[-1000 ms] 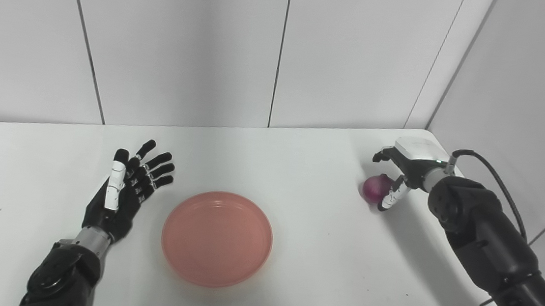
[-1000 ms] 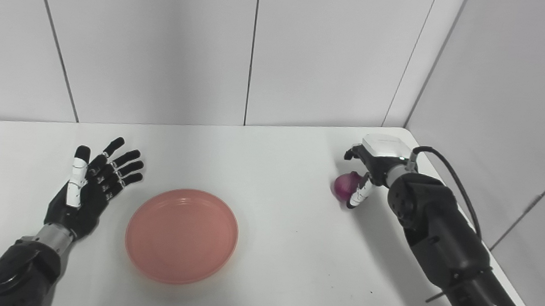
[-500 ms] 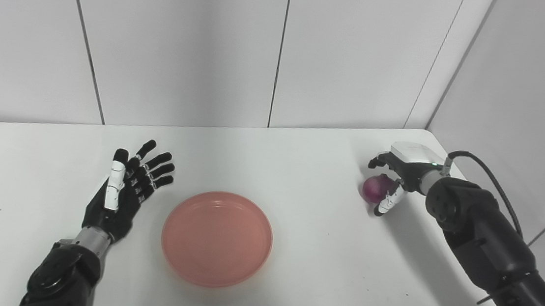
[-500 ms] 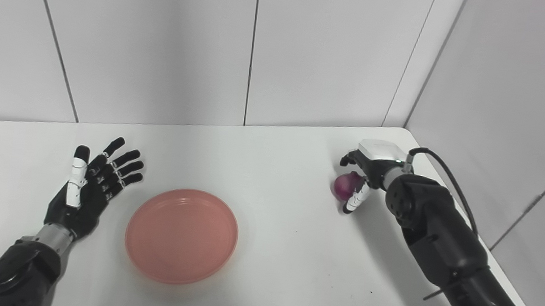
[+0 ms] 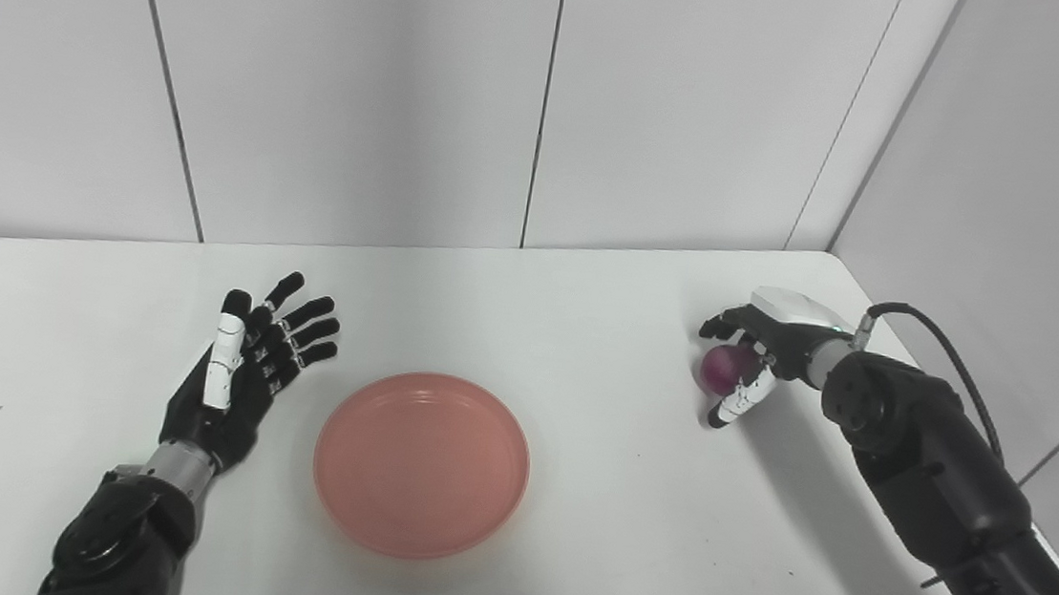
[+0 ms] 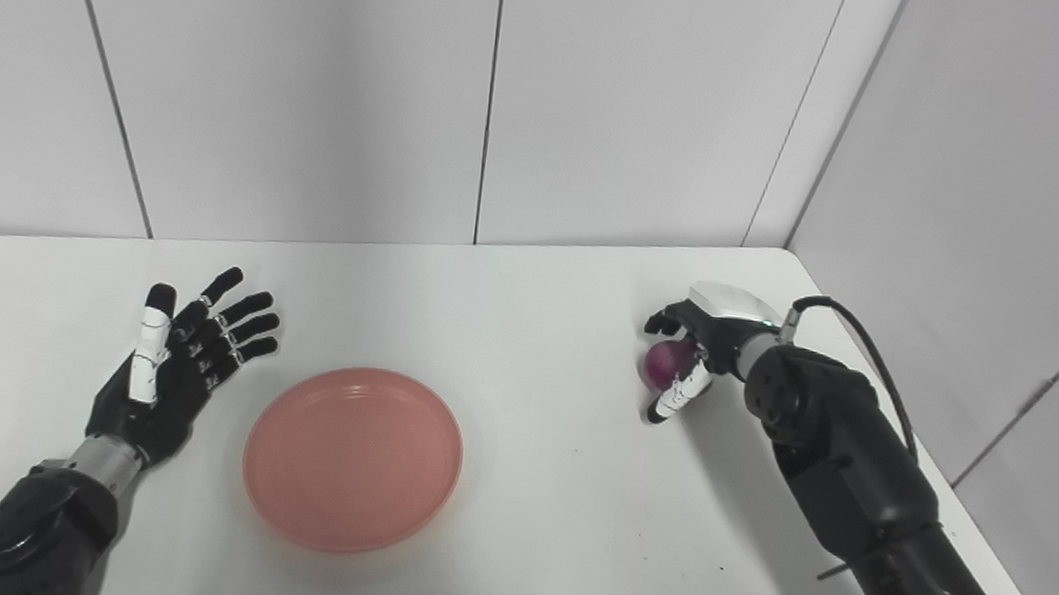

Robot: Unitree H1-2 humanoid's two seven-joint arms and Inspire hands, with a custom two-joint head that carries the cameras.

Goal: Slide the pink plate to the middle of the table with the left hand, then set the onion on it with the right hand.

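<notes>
One pink plate (image 5: 422, 464), one onion (image 5: 724, 367), one table (image 5: 585, 322), two hands: left hand (image 5: 240, 378), right hand (image 5: 755, 351)

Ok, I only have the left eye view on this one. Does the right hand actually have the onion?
Observer: Not yet. In the right eye view the right hand is still open around the onion, fingers over the top and thumb below.
Operator: And the plate?
Observer: The pink plate lies bare, with a gap of table between it and the open left hand.
Operator: Is the onion lifted?
Observer: No.
</notes>
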